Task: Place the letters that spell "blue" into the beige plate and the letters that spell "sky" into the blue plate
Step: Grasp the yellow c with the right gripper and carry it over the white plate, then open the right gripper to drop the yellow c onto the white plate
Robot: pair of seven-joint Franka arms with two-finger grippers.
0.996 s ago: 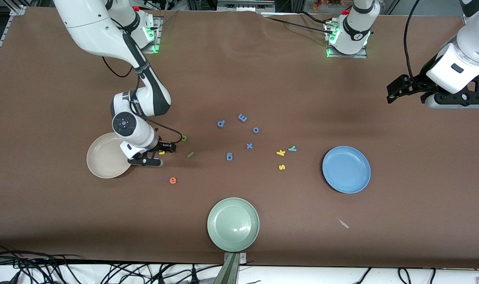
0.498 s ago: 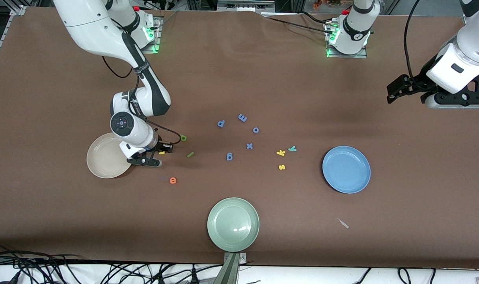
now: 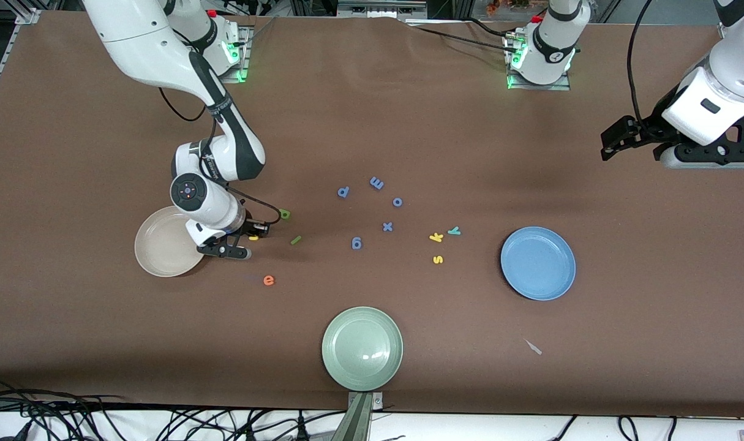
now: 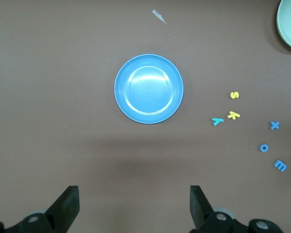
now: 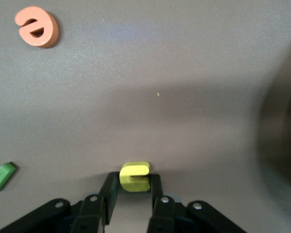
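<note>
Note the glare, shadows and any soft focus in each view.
Front view: a glare spot on the pale green plate; green lights glow at both arm bases. Left wrist view: a soft sheen on the blue plate, a broad dim shadow band on the table beside it. Right wrist view: the yellow u is sharp.

My right gripper's (image 5: pixel 134 194) black fingers (image 5: pixel 108 191) look like matt hard plastic with small bright metal screws, pressed on a yellow foam u (image 5: pixel 134 176) with a soft, dull, faintly grainy face. The orange foam e (image 5: pixel 37 26) and green foam stick l (image 5: pixel 2 176) share that matt sponge look. The brown table cover (image 3: pixel 372 110) appears matt, finely textured. The round blue plate (image 4: pixel 149 89) and round pale green plate (image 3: pixel 362 348) show smooth, semi-gloss plastic with soft highlights; the round beige plate (image 3: pixel 160 248) looks smooth and duller. My arm shells are glossy white plastic.
</note>
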